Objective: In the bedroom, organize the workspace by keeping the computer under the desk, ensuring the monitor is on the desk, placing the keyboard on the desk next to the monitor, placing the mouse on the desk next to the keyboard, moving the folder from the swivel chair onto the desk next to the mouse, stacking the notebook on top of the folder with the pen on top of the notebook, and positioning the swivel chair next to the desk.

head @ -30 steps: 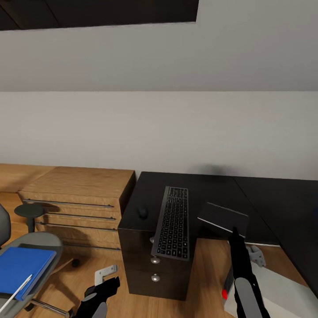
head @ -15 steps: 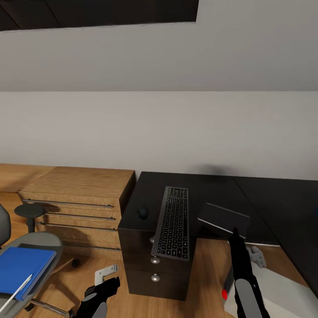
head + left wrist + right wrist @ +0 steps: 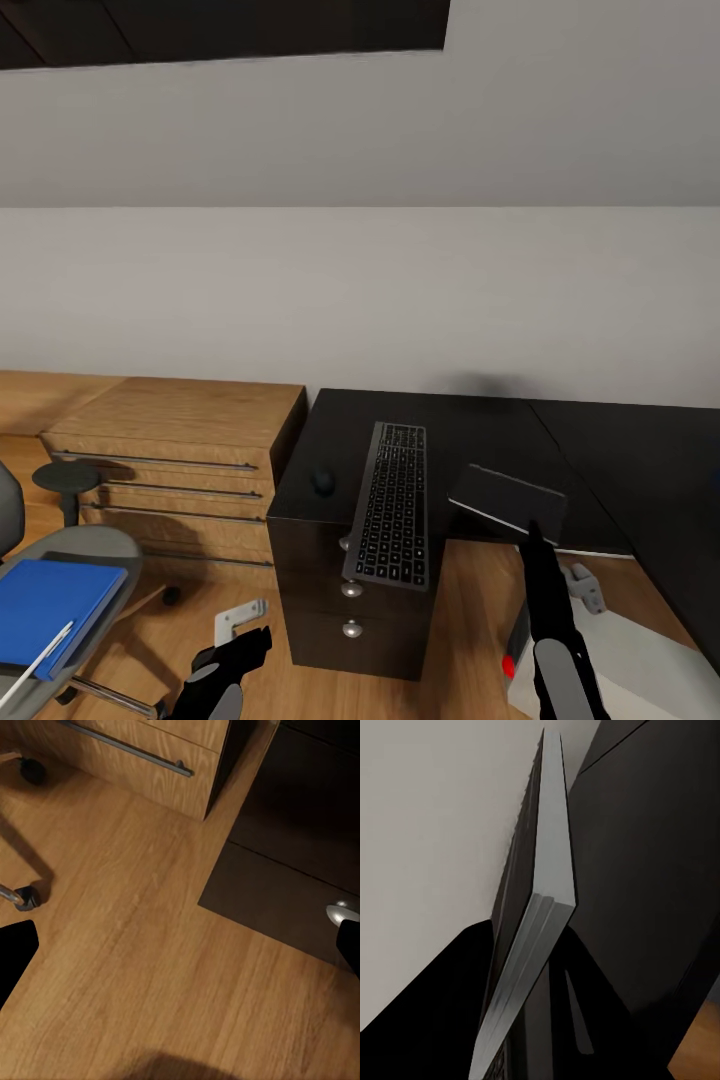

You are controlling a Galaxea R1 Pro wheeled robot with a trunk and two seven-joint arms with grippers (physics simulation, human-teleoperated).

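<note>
Notebook point(image 3: 507, 496): dark cover, pale page edge, tilted above the black desk point(image 3: 470, 430), at about 4 o'clock from the head view's centre. The right gripper point(image 3: 531, 530) is clamped on its near edge; in the right wrist view the notebook point(image 3: 536, 907) runs edge-on between the dark fingers.

Keyboard point(image 3: 390, 503): lies lengthwise on the desk just at 9 o'clock of the notebook, its near end overhanging the desk's front edge.

Mouse point(image 3: 323, 481): small, dark, on the desk at 9 o'clock of the keyboard, near it.

Folder point(image 3: 45, 608): blue, flat on the swivel chair point(image 3: 70, 560) seat at 8 o'clock of the view. Pen point(image 3: 35, 650): white, lying across the folder's near corner.

Left gripper point(image 3: 240, 650): low at 7 o'clock over the wood floor point(image 3: 150, 967), holding nothing; its fingers sit wide apart at the edges of the left wrist view.

Wooden drawer unit point(image 3: 175, 450): beside the desk at its 9 o'clock.

Desk drawers with round knobs point(image 3: 352, 628): below the keyboard.
</note>
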